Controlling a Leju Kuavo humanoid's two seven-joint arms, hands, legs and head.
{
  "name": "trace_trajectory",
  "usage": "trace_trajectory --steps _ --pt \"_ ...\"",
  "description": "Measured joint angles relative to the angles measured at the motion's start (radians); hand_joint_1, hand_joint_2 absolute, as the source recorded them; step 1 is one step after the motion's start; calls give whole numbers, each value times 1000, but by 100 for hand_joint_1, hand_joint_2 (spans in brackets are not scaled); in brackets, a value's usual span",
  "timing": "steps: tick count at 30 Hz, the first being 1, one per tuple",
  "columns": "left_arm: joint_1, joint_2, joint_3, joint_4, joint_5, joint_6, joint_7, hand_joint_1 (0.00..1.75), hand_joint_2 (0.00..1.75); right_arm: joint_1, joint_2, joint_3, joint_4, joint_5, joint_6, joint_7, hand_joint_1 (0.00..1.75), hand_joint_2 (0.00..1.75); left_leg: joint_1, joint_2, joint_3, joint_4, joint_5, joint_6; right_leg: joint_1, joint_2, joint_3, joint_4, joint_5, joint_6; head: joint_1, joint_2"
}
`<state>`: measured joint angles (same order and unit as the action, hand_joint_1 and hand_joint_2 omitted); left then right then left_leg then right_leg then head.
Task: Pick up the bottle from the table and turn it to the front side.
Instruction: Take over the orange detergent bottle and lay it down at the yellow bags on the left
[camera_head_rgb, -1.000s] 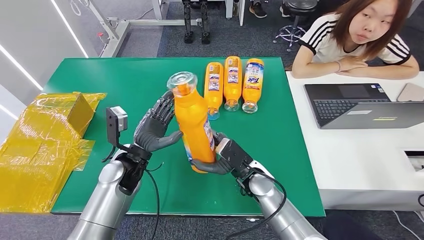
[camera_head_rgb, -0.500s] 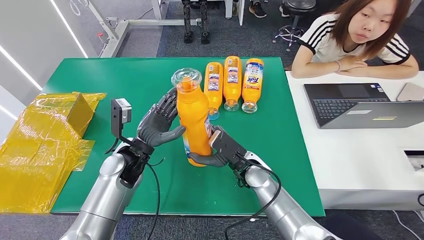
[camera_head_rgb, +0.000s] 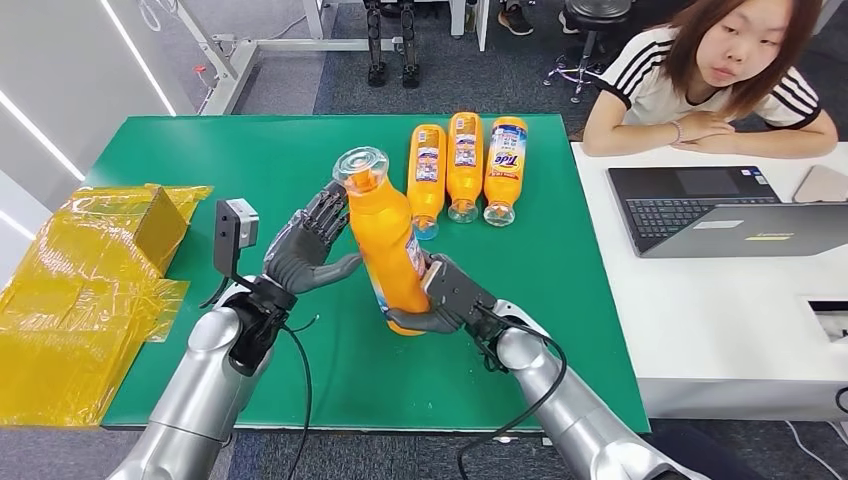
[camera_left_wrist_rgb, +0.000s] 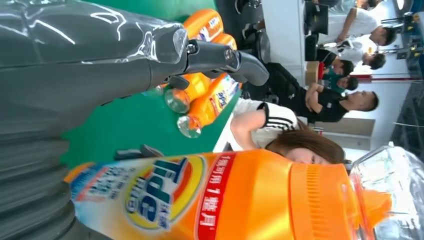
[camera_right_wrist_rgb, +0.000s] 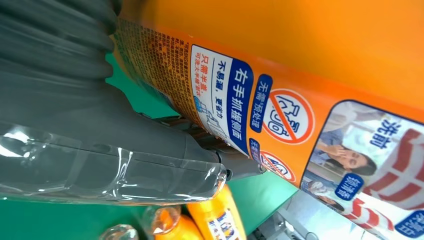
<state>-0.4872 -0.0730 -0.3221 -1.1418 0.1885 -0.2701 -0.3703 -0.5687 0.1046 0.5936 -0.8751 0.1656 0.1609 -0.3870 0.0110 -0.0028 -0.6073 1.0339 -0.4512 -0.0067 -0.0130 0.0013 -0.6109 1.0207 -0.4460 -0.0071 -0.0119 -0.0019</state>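
An orange Tide bottle (camera_head_rgb: 390, 250) with a clear cap (camera_head_rgb: 362, 166) stands tilted above the green table (camera_head_rgb: 250, 160), its cap leaning left. My right hand (camera_head_rgb: 452, 296) grips its lower body from the right. My left hand (camera_head_rgb: 305, 250) is beside the bottle's upper left with fingers spread, holding nothing. The left wrist view shows the bottle's Tide logo (camera_left_wrist_rgb: 165, 192) below the left hand's thumb (camera_left_wrist_rgb: 100, 65), with a gap between them. In the right wrist view my right hand (camera_right_wrist_rgb: 100, 150) wraps the back label of the bottle (camera_right_wrist_rgb: 300, 75).
Three more orange bottles (camera_head_rgb: 465, 160) lie side by side at the table's far edge. A yellow-wrapped box (camera_head_rgb: 110, 250) sits at the left. A person (camera_head_rgb: 720, 70) leans on the white table (camera_head_rgb: 720, 320) with a laptop (camera_head_rgb: 710, 210) at the right.
The right hand has carried the bottle a little farther from me. The cap swung right, then back left. The left hand drew slightly left.
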Motion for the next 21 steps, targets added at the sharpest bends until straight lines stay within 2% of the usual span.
trace_trajectory --steps 9,21 --pt "0 9 2 1 -10 -20 -6 0 175 -5 2 -8 4 39 0 24 175 175 0 0 0 0 0 0 0 0 0 0 0 0 0 0" --pt "-28 -31 -25 1 6 -39 25 0 175 -69 55 3 12 67 2 64 175 175 0 0 0 0 0 0 0 0 0 0 0 0 0 0"
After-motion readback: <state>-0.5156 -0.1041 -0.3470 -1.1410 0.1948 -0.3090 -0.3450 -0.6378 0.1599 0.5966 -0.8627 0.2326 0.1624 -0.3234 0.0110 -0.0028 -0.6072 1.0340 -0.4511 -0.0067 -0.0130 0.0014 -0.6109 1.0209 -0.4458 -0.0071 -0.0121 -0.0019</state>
